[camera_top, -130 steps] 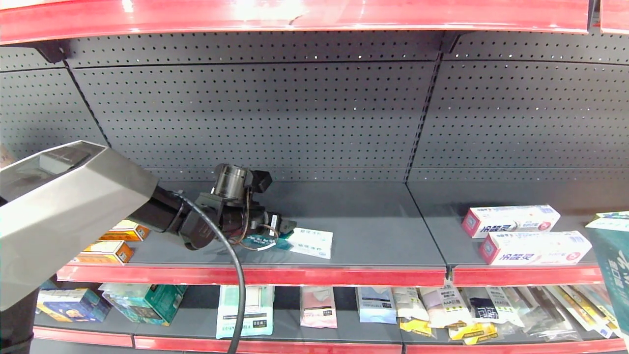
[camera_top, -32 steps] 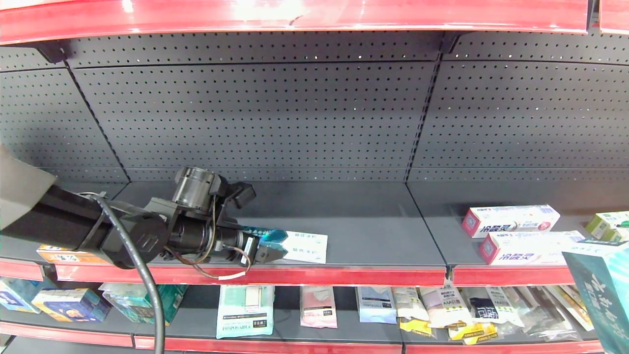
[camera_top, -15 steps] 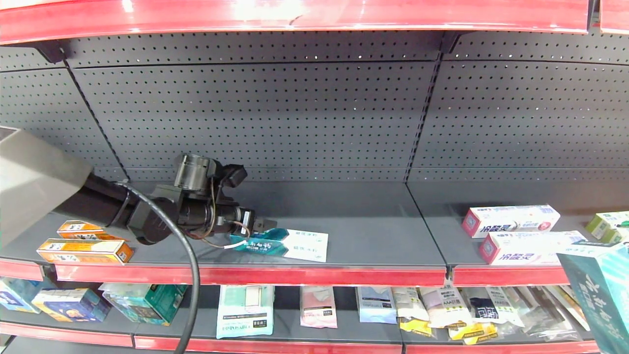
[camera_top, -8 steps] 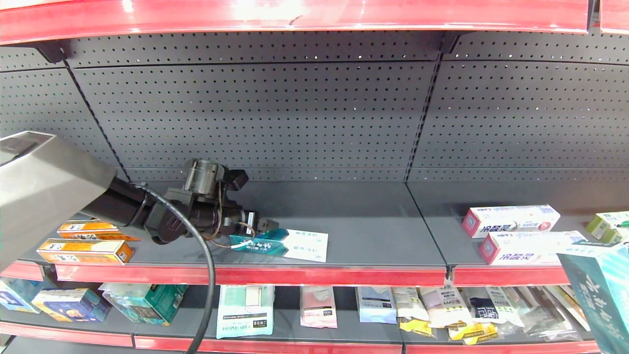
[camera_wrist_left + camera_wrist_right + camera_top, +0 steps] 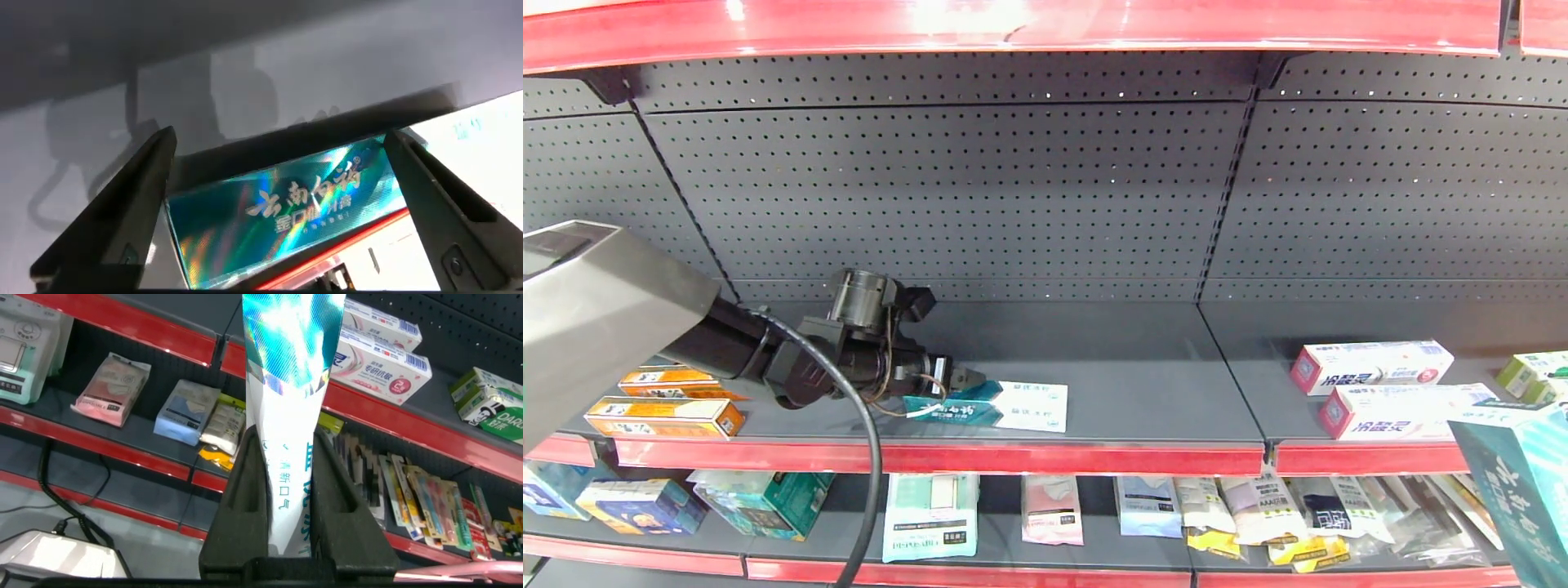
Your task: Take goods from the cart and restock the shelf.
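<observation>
The shelf (image 5: 1143, 384) looks like matt dark grey painted metal, its back panel (image 5: 947, 188) punched with small holes. The red edge strip (image 5: 1013, 457) is glossy and catches the light. The teal box (image 5: 286, 216) has a shiny rainbow-foil card face. The held box (image 5: 290, 343) shows the same foil above smooth white card. The fingers (image 5: 122, 220) of the left gripper (image 5: 968, 380) and those of the right gripper (image 5: 290, 437) look like matt black plastic. The packets (image 5: 1258, 506) are glossy film, and the white boxes (image 5: 1372, 366) are smooth card.
</observation>
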You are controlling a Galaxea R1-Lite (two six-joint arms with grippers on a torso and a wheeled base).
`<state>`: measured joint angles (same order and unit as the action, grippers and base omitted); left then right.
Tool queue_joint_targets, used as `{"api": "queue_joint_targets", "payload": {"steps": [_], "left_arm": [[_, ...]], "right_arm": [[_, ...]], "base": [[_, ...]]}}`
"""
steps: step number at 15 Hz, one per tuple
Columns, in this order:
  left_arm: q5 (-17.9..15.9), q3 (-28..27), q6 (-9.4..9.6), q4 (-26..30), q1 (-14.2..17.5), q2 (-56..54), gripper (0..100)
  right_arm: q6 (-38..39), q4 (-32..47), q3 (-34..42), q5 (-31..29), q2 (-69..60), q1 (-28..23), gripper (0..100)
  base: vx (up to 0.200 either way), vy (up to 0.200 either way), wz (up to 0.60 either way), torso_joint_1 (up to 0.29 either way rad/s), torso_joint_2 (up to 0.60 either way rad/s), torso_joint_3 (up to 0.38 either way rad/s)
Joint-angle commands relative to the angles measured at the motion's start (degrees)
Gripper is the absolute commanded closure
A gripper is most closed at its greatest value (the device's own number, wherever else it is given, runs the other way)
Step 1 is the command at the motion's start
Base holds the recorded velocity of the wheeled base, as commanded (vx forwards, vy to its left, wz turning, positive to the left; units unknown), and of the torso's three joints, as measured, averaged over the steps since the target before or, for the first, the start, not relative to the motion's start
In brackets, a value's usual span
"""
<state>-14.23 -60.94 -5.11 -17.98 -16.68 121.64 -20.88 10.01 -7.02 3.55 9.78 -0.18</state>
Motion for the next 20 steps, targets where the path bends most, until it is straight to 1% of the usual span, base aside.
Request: {"api": "queue_joint_targets", "payload": {"steps": [1,5,8,15,17,20], "left_arm": [[-0.01,0.03,0.01,-0.04,-0.02,0.00,0],[-0.01,0.12,0.01,0.05,-0.02,-0.35,0],[-0.01,0.03,0.01,2.34,-0.02,-1.14,0],[0.08,-1.02,0.10,1.99,0.33,-0.88,0],[0.08,-1.02,0.10,0.67,0.86,-0.88,0],[0.08,-0.41,0.10,0.58,1.38,-1.14,0]], "right_arm": [[-0.04,0.01,-0.01,0.06,0.07,0.01,100],[-0.04,0.01,-0.01,0.06,0.15,0.01,100],[0.05,0.01,-0.01,0.06,0.07,0.01,100],[0.05,0.01,-0.01,0.06,-0.02,0.01,100],[-0.04,0.01,-0.01,0.06,-0.02,0.01,100],[0.05,0.01,-0.01,0.06,0.07,0.01,100]], "base": [[0.000,0.000,0.00,0.000,0.00,0.000],[0.000,0.000,0.00,0.000,0.00,0.000],[0.000,0.000,0.00,0.000,0.00,0.000],[0.000,0.000,0.00,0.000,0.00,0.000],[0.000,0.000,0.00,0.000,0.00,0.000],[0.000,0.000,0.00,0.000,0.00,0.000]]}}
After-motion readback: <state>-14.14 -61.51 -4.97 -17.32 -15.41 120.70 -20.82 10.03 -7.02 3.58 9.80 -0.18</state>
